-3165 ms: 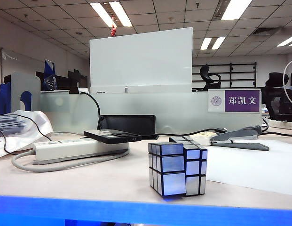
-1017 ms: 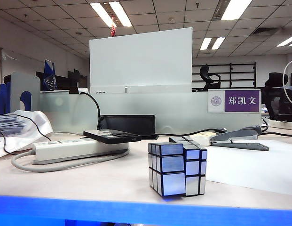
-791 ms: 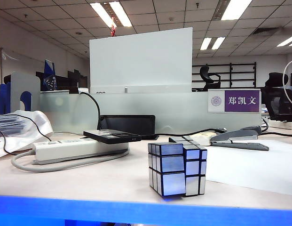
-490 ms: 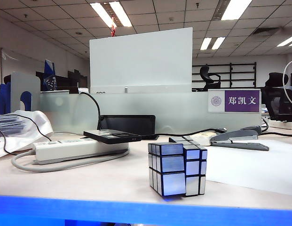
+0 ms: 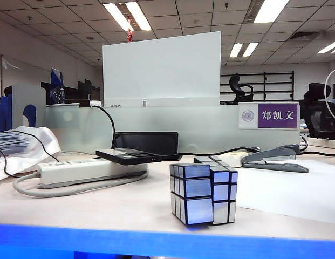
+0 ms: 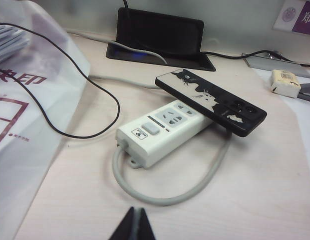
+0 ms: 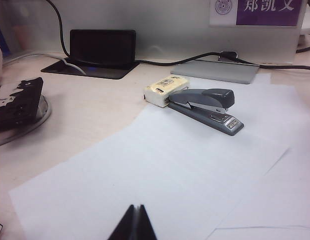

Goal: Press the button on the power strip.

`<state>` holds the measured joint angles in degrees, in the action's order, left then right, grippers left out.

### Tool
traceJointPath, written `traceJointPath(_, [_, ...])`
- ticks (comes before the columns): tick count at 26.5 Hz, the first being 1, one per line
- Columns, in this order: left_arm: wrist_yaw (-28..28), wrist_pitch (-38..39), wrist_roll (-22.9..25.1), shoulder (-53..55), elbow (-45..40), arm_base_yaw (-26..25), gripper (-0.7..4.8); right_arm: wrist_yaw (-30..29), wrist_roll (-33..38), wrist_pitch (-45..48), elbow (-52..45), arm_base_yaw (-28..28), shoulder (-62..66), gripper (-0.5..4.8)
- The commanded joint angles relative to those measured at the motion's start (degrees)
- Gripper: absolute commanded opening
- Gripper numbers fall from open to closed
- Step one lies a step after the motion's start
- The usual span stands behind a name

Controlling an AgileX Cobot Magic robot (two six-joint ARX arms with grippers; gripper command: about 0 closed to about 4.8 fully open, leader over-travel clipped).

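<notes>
Power strip (image 6: pixel 162 129) lies ahead of the left gripper (image 6: pixel 133 225), its long axis slanting away — grey button (image 6: pixel 151 128) at the near end, a black device (image 6: pixel 210 101) propped across the far end. Left fingertips pinched together; right gripper (image 7: pixel 135 222), likewise closed, hovers over paper (image 7: pixel 159 175), well apart from the strip.

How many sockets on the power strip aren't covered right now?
2 show on the power strip, both just past its grey button. The flat black device lies across the far end, so more may be hidden. Left gripper is short of the strip's near end.
</notes>
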<state>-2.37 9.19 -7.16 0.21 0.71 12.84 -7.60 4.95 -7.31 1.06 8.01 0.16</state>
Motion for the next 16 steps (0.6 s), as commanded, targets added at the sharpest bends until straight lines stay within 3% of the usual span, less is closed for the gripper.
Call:
traceJointPath(1, [0.00, -0.24, 0.02, -0.09, -0.17, 0.00, -0.05, -0.02, -0.15, 0.92, 0.07, 0.00, -0.07, 0.00])
traceJointPath(4, [-0.50, -0.20, 0.04, -0.11, -0.15, -1.29, -0.05, 0.00, -0.15, 0.90, 0.07, -0.02, -0.07, 0.00])
traceJointPath(6, [-1.57, -0.07, 0.31, -0.11, -0.15, -5.55, -0.05, 0.00, -0.13, 0.90, 0.07, 0.00, -0.07, 0.00])
traceJointPath(9, [-1.38, -0.20, 5.31, -0.09, -0.15, -14.62, -0.05, -0.02, -0.15, 0.90, 0.07, -0.02, -0.07, 0.00])
traceJointPath(12, [-1.46, -1.31, 5.44, -0.09, -0.17, -20.48, -0.05, -0.02, -0.13, 0.90, 0.07, -0.02, -0.07, 0.00])
traceJointPath(16, [-1.62, -4.17, 6.62, -0.09, -0.17, -24.46, -0.05, -0.02, -0.15, 0.90, 0.07, 0.00, -0.07, 0.00])
